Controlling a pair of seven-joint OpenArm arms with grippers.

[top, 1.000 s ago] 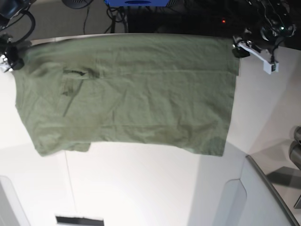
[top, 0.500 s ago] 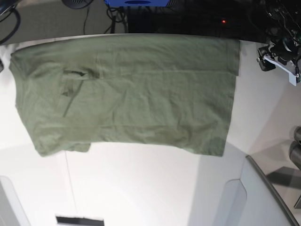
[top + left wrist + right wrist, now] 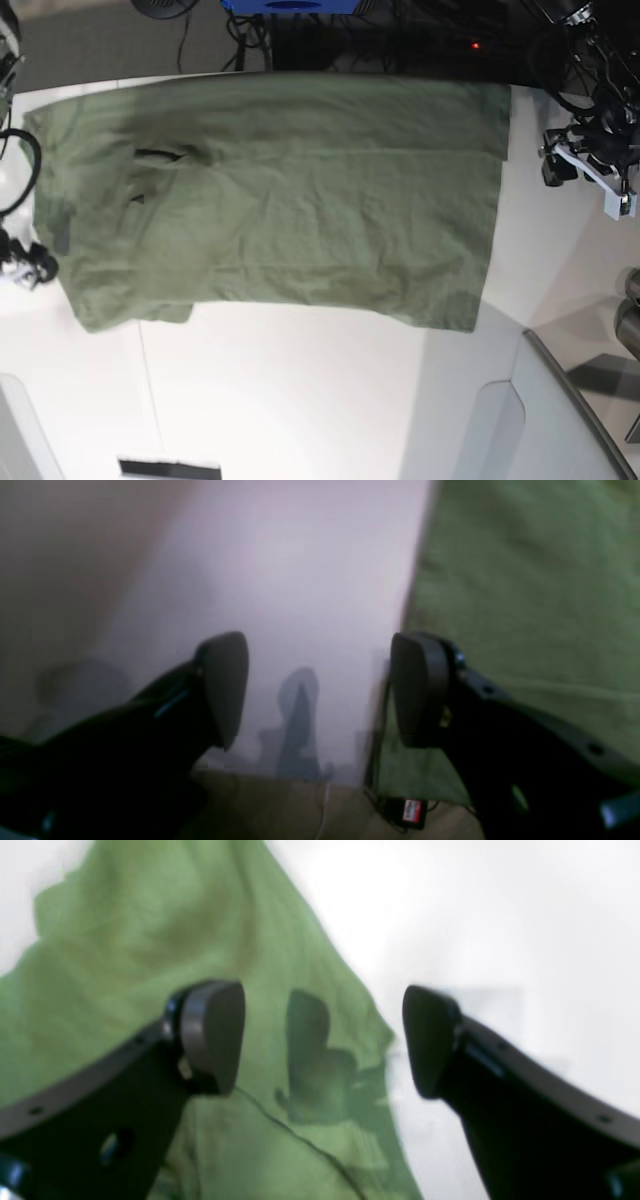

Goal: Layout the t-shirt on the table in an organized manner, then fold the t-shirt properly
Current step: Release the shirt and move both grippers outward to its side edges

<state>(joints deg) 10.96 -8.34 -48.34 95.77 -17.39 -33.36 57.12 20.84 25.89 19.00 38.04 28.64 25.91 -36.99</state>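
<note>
One olive-green t-shirt (image 3: 270,195) lies spread flat across the far half of the white table (image 3: 300,400), its top edge along the table's far rim. Two grippers are in view: the left gripper (image 3: 320,690) hovers beside the shirt's edge over bare tabletop, jaws apart and empty. The right gripper (image 3: 322,1040) hangs above the opposite edge, jaws likewise spread with nothing between them, though both wrist views are blurred.

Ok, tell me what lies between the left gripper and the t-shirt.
Only bare table; the base view shows the left gripper apart from the t-shirt.
</note>
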